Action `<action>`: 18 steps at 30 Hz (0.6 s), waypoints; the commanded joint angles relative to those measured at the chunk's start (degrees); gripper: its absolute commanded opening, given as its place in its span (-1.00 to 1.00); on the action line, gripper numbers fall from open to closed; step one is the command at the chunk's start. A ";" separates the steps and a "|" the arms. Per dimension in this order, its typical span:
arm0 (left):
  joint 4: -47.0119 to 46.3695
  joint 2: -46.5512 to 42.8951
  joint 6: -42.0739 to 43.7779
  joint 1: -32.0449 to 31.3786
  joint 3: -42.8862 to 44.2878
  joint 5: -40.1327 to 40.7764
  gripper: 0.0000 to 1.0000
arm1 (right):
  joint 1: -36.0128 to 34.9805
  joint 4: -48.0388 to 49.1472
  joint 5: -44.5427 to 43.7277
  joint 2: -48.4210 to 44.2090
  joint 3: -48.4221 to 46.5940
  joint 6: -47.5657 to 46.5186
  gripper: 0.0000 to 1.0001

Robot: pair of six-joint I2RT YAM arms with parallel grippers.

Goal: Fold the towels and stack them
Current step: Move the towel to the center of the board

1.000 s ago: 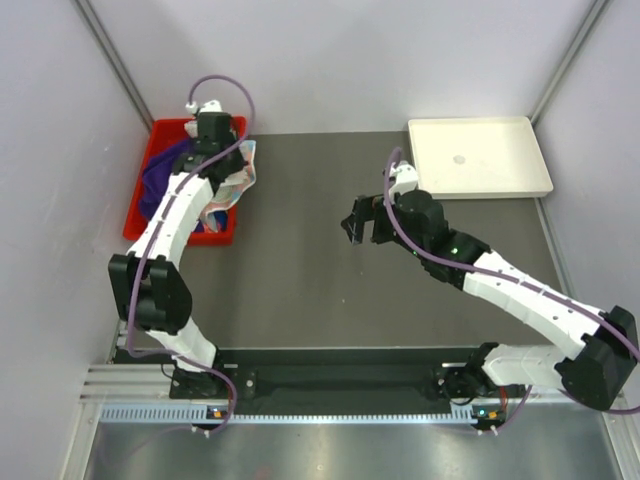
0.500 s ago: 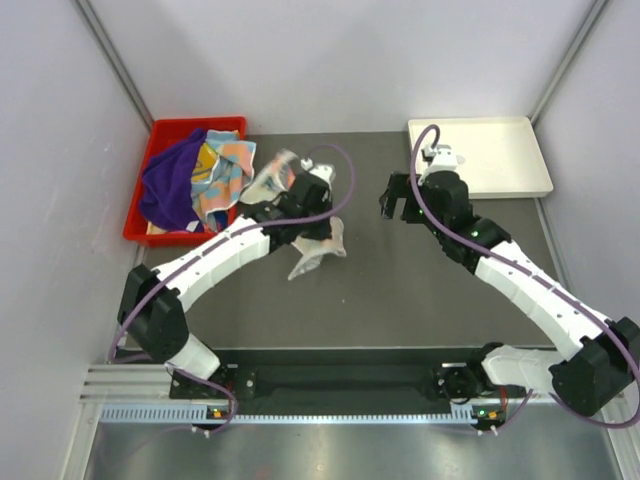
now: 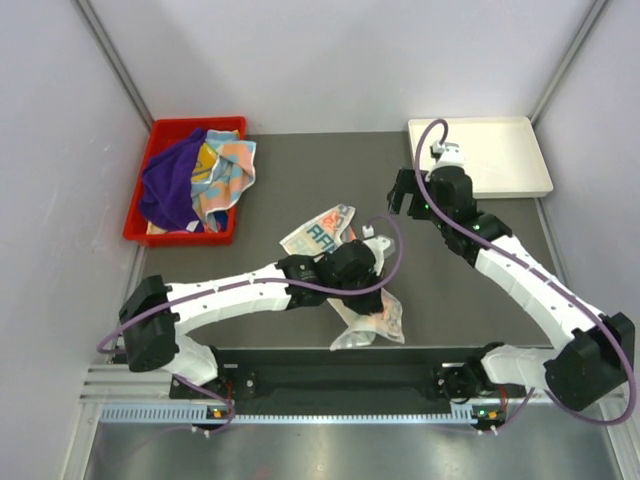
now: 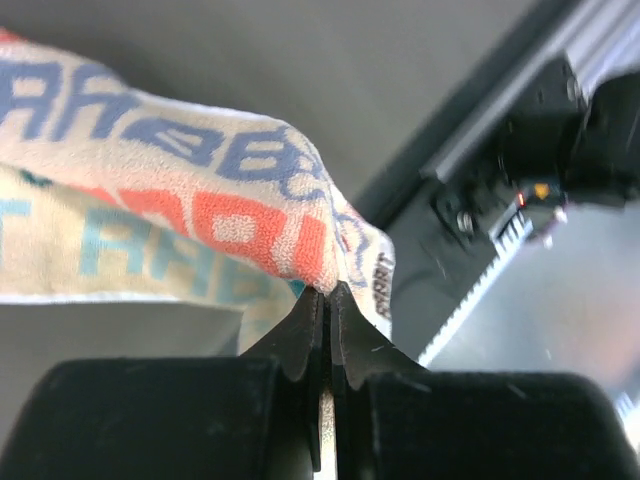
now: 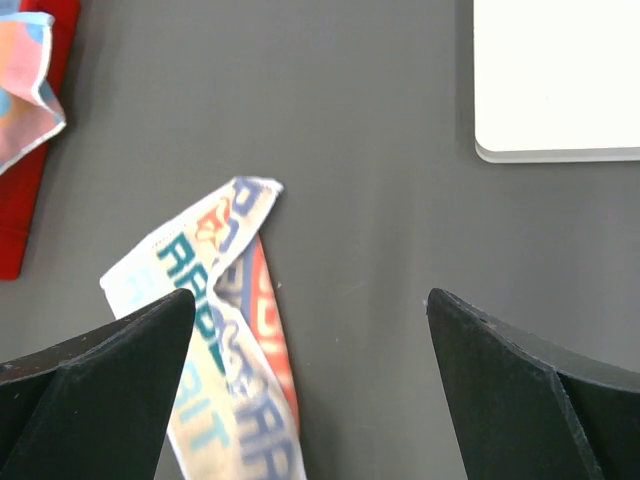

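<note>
1 lettered towel (image 3: pixel 318 232) in the left gripper (image 4: pixel 327 296), 1 red bin (image 3: pixel 178 238).

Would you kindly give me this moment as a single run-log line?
left gripper: shut on lettered towel | right gripper: open, holding nothing | other towels: heaped in red bin

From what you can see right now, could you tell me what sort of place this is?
Probably a robotics lab workcell, not a home: a left arm and right arm bolted to a metal rail, plain walls enclosing the dark table, and a red bin of towels.
</note>
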State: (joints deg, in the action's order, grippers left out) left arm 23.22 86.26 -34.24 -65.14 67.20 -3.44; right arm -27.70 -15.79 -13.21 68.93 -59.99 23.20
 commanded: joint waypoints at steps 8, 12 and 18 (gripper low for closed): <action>0.23 -8.82 -4.51 -1.13 -5.33 6.65 -0.03 | 3.27 6.64 7.32 9.81 0.57 1.41 0.99; 4.45 -8.56 -9.94 3.43 -2.69 19.68 0.18 | 3.27 8.67 9.43 15.79 -1.00 2.72 0.96; 1.31 -8.83 -15.59 22.32 -6.90 20.23 0.06 | 3.18 12.09 11.45 25.72 -6.89 6.06 0.86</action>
State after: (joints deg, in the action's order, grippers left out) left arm 26.06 79.00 -45.30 -49.52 61.93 12.19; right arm -25.06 -9.02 -3.86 92.71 -62.00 26.65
